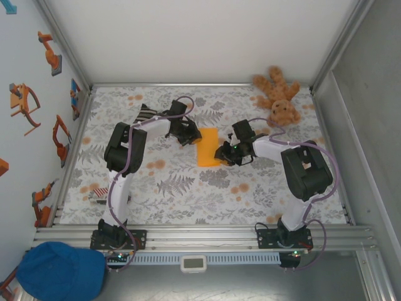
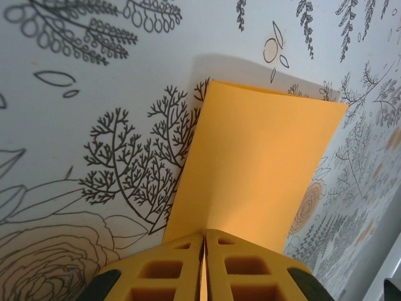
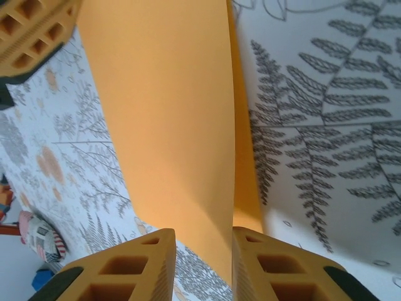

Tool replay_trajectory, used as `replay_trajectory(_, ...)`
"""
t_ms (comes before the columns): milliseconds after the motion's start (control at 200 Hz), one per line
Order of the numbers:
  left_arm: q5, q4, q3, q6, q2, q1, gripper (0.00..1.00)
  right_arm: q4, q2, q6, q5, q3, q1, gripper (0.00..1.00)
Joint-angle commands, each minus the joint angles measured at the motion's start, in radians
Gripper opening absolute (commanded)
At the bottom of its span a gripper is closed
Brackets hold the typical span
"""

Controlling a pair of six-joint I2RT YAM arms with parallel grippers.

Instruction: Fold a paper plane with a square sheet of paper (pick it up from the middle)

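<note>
Yellow honeycomb pads of my left fingers (image 2: pixel 203 241) sit at the bottom centre of the left wrist view. They are pressed together, with the near edge of the square sheet of paper (image 2: pixel 257 169) pinched in the seam. From that grip the sheet, folded to a narrower strip, runs away toward the upper right of the frame. Its far end is lifted off the flowered table (image 2: pixel 94 75) and throws a shadow.

At the right wrist, my right fingers (image 3: pixel 203 243) stand apart at the bottom edge, with the sheet (image 3: pixel 169 113) passing up through the gap. A sliver of table shows between the paper and one pad, so I judge nothing is clamped on this side yet. The strip's long axis runs up the frame toward the upper left corner, where my left fingers (image 3: pixel 31 28) show.

From above, the sheet (image 1: pixel 207 147) lies mid-frame, its long axis roughly top to bottom. My left fingers (image 1: pixel 188 135) are at its upper left edge and my right fingers (image 1: pixel 223 153) at its lower right. Both arms are about equally near. I judge that closing on the right edge comes next.
</note>
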Motion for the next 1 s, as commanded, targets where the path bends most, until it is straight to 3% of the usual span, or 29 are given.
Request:
replay_trajectory(0, -0.085, -0.104, -0.026, -0.001, 0.081, 0.004, 0.1, 0.075, -0.024, 0.072, -0.017, -0.035, 0.004, 0.27)
replay_trajectory(486, -0.07, -0.099, -0.031, 0.011, 0.069, 0.005, 0.1, 0.111, -0.033, 0.127, 0.052, -0.067, 0.003, 0.0)
replay_trajectory(676, 0.002, -0.031, -0.064, 0.03, 0.009, 0.004, 0.12, 0.044, -0.072, 0.09, 0.072, -0.06, 0.002, 0.0)
replay_trajectory(851, 0.108, 0.068, -0.068, 0.086, -0.121, 0.009, 0.3, -0.005, -0.086, 0.068, 0.064, -0.053, 0.003, 0.0)
replay_trajectory(991, 0.116, 0.081, -0.104, 0.09, -0.163, -0.003, 0.31, 0.0, -0.087, 0.074, 0.061, -0.058, 0.004, 0.0)
